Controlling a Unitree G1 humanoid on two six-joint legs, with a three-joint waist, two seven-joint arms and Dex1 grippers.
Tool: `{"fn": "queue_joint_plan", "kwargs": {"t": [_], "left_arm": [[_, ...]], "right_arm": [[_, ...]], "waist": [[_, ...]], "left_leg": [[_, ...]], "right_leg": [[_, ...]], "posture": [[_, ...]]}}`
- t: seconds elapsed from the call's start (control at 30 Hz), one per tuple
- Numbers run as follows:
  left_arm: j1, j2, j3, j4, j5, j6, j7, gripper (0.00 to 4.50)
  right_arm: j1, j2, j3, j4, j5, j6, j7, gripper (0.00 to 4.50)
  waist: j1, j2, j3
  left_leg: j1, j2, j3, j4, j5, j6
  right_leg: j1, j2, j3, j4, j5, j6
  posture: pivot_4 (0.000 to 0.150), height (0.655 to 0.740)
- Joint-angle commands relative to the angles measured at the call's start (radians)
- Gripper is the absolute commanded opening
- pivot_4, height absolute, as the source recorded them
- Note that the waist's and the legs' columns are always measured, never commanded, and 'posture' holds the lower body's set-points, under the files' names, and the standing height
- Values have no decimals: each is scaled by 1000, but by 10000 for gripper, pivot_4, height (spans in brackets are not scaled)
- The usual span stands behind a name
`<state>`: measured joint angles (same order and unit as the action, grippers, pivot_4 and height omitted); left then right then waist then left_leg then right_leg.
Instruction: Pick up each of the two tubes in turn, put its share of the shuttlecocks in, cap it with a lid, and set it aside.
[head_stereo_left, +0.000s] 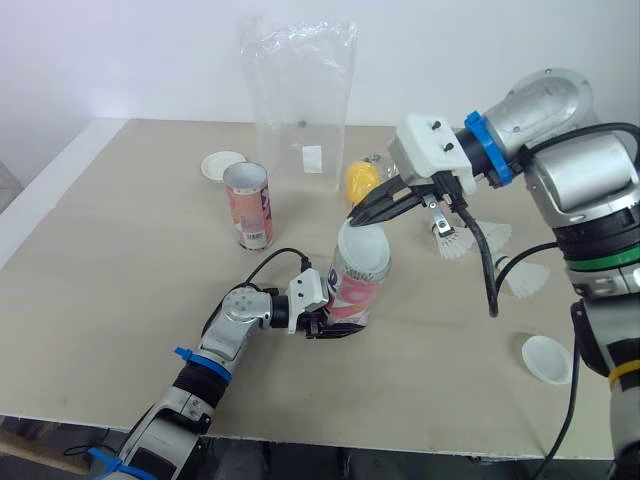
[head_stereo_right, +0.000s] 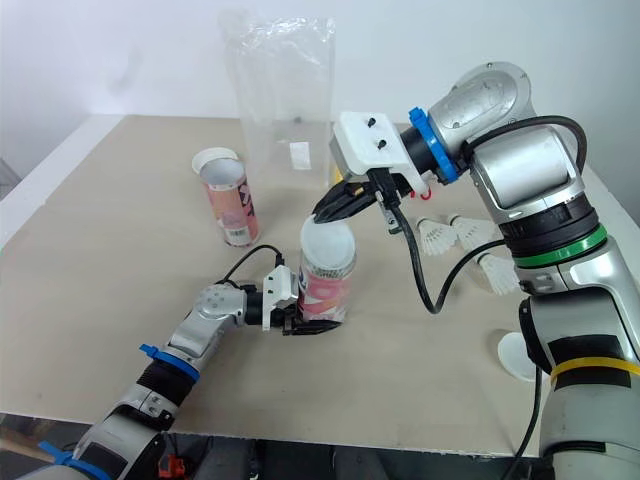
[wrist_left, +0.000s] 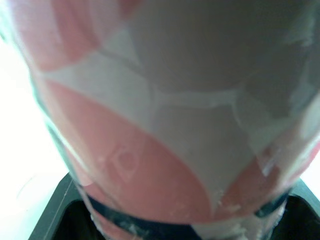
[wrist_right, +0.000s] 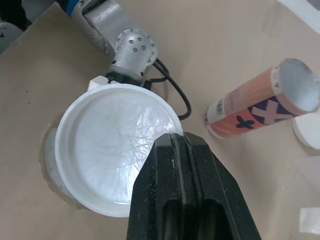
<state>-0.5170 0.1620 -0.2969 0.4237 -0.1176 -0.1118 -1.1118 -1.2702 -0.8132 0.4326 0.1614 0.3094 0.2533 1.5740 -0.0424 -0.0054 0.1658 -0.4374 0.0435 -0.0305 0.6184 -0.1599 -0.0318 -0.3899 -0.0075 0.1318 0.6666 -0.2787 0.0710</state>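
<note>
**Lid over the held tube, spare parts on both sides**

Far left on the table (head_stereo_left: 120, 260), a white lid (head_stereo_left: 222, 164) lies flat. Just beside it the second tube (head_stereo_left: 248, 205) stands upright with its mouth open. Behind both rises a clear plastic bag (head_stereo_left: 300, 100), upright near the table's far edge, and a yellow object (head_stereo_left: 362, 180) shows at its right foot.

Near the middle, the left gripper (head_stereo_left: 328, 324) reaches in low. Its jaws are closed on the base of the pink-and-white tube (head_stereo_left: 358, 288), which stands on the table. A black cable (head_stereo_left: 275, 258) loops up from the wrist, between the two tubes.

The right gripper (head_stereo_left: 358, 214) comes in from above and the right. Its fingers are pinched narrow on the rim of a second white lid (wrist_right: 112, 145), which covers the mouth of the held tube. Whether this lid is pressed home cannot be told.

To the right, another black cable (head_stereo_left: 490, 270) hangs from the right arm, in front of the white shuttlecocks (head_stereo_left: 455, 243) lying on the table. Nearer the front edge on that side lies a third lid (head_stereo_left: 547, 358), well apart from the tube.
</note>
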Motion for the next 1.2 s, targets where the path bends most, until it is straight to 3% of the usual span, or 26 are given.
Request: {"fn": "queue_joint_plan", "kwargs": {"t": [0.03, 1.2], "left_arm": [[38, 7, -46, 73, 46, 25, 7, 29749], [32, 8, -39, 79, 41, 31, 22, 29749]], "right_arm": [[-16, -25, 0, -29, 18, -9, 40, 614], [37, -20, 72, -5, -16, -126, 40, 614]], "waist": [[0, 0, 0], [0, 0, 0]], "left_leg": [[0, 0, 0, 0, 0, 0], [0, 0, 0, 0, 0, 0]], "right_leg": [[0, 0, 0, 0, 0, 0], [0, 0, 0, 0, 0, 0]], "posture": [[1500, 7400], [1500, 7400]]}}
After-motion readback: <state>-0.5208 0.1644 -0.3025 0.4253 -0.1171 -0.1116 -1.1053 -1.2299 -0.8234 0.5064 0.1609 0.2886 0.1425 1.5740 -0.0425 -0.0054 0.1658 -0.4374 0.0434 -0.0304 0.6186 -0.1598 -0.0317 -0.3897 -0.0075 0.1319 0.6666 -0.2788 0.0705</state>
